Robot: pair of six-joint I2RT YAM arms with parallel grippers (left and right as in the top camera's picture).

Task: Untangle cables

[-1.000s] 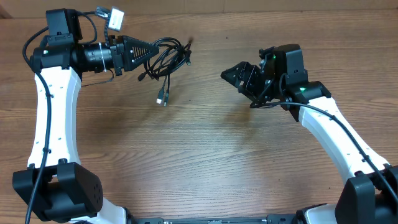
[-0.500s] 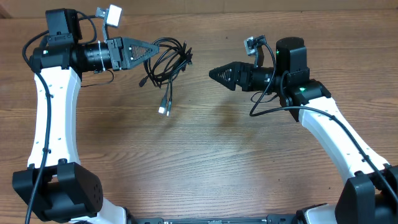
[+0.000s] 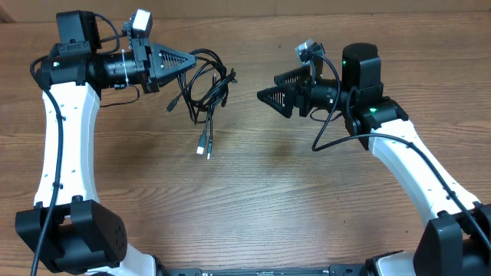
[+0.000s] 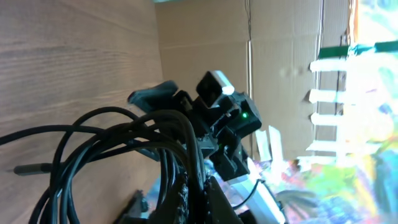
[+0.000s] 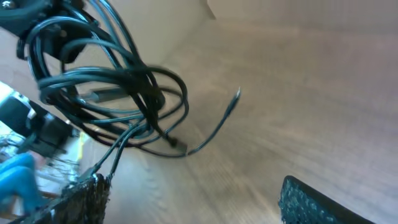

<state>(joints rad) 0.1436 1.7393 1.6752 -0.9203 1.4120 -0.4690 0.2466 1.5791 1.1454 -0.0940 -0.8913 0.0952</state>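
Overhead: cables (image 3: 205,84) bunched, hanging from left gripper (image 3: 189,61), clamped on them above counter (image 3: 268,184); right gripper (image 3: 268,86) spread wide, near; left wrist: loops crossed tight; right wrist: best to pinch one loose outer strand, draw away slowly.

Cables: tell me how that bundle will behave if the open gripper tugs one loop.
Probably floppy: the cables sag in loose loops from the left gripper, one plug trailing loose. Likely light, since that pinch alone seems to carry them. A tug by the right gripper may drag the whole knot, as the loops cross each other.
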